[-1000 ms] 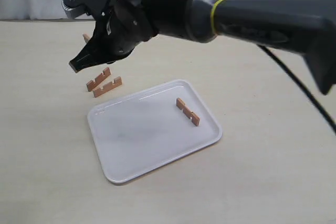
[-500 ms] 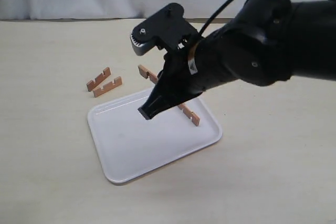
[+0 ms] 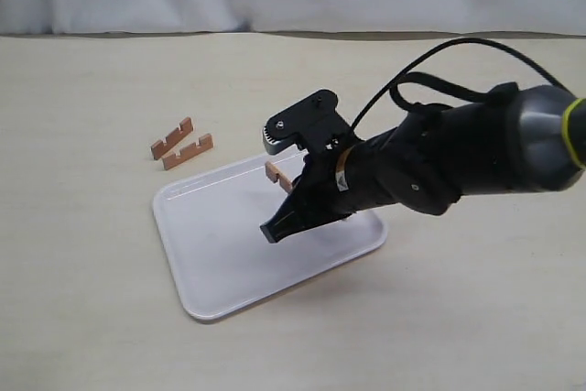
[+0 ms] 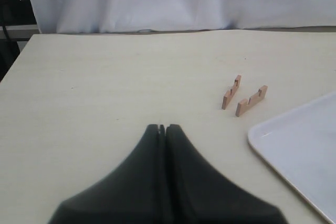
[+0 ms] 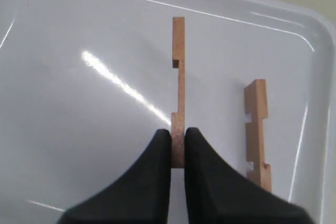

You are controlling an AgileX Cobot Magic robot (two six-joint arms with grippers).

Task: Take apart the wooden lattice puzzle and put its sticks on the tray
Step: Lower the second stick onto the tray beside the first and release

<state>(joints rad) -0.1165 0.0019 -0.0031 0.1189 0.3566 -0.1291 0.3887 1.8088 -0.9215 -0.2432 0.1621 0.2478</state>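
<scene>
Over the right part of the tray (image 3: 220, 267): right gripper (image 3: 275, 231), jaws clamped narrow on one end of the held stick (image 5: 178, 77). Rest of that stick jutting straight out past the fingertips, two notches along one edge; whether touching the tray floor, cannot tell. Standing on edge inside the tray just beside it, close to the right rim and clear of the jaws: second stick (image 5: 256, 124), hidden behind the arm in the exterior view. Out on the surface (image 3: 82, 244), behind the tray's far-left corner: far loose stick (image 3: 172, 138) and near loose stick (image 3: 188, 151), side by side, close but apart, standing on edge with notches upward. Well above the surface, with that pair and a corner of the tray ahead: left gripper (image 4: 162, 129), jaws pressed together on nothing.
</scene>
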